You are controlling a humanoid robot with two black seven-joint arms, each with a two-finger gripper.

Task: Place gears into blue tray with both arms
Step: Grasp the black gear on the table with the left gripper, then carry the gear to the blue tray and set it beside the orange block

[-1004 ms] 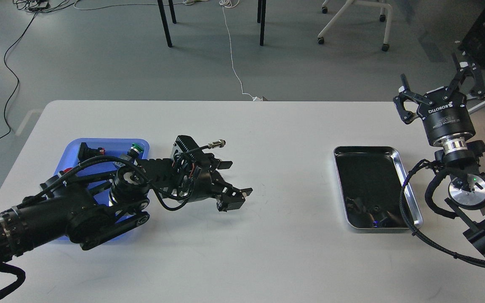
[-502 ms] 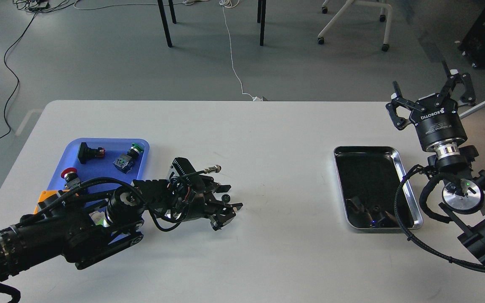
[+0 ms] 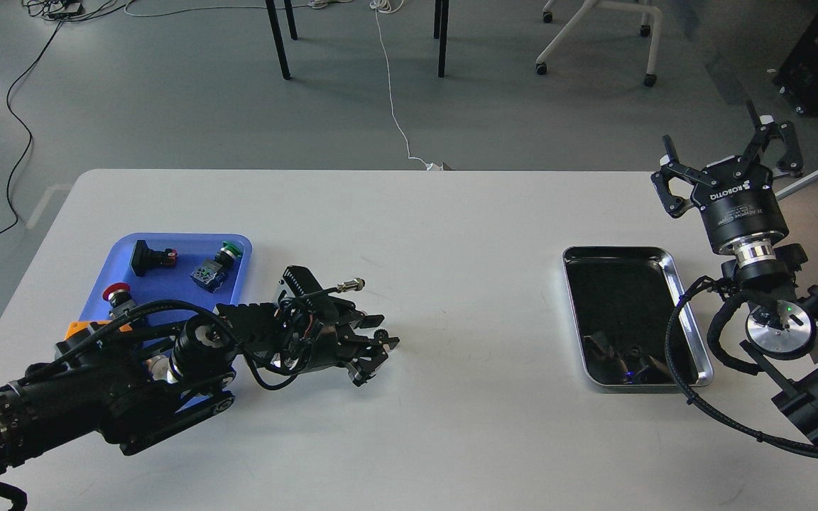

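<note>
The left gripper [image 3: 375,349] is lying low on the surface [image 3: 451,234], its fingers narrowing around 1 gear [image 3: 380,334], apparently pinching it. Next it likely needs carrying to the blue tray [image 3: 167,284]. The right gripper [image 3: 725,167] is hovering, fingers wide.

We see a grey floor [image 3: 203,92] behind a white table [image 3: 466,227]. On the floor stand two pairs of thin black legs [image 3: 277,39] of some furniture, and the white base of a chair on wheels [image 3: 593,35]. A white cable [image 3: 391,85] runs toward the table, and black cables [image 3: 18,113] lie at left. The light is soft and even.
</note>
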